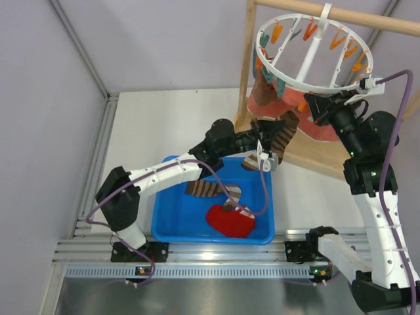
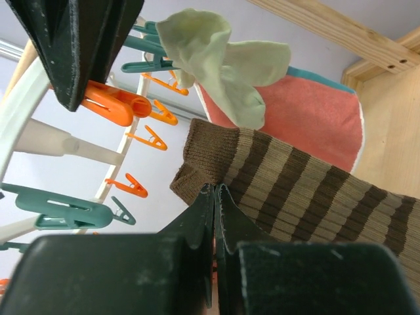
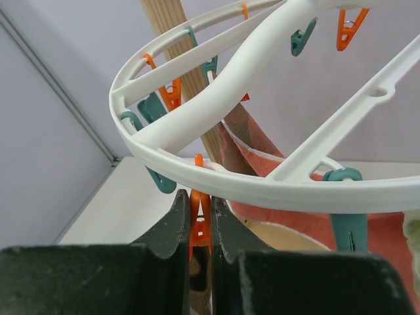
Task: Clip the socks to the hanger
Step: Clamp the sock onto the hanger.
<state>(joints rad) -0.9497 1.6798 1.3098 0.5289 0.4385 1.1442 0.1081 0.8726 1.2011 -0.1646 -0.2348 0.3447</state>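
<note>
Nearest the bases, blue bin [image 1: 174, 220] at 6 o'clock of the top view, with a red sock [image 1: 231, 221] and a spare striped sock [image 1: 205, 189] in it, neither hung yet. Just past it, left gripper [image 2: 214, 191]: jaws closed tight on a brown striped sock [image 2: 308, 187] near one end, lifted clear of the bin, the rest trailing off to 4 o'clock in the left wrist view. That sock sits below and just short of the hanger [image 1: 312, 52], which hangs at 1 o'clock of the top view. Right gripper [image 3: 200, 198]: jaws pinched on an orange clothespin [image 3: 199, 226] under the ring's near rim, 6 o'clock in the right wrist view. Can't tell if the pin's mouth is sprung open. Step in hand, my read: feed the sock into that pin. To do it well, right squeezes the pin's tails fully so the mouth gapes. Left brings a single edge of the sock up into the mouth, deep enough to bite. Right releases first, left only once the pin holds. The ring likely swings on its hook, so go slow. Farther back: salmon-pink sock [image 2: 308, 111] and pale green sock [image 2: 223, 59] hanging at the ring, wooden stand [image 1: 387, 23] behind.
</note>
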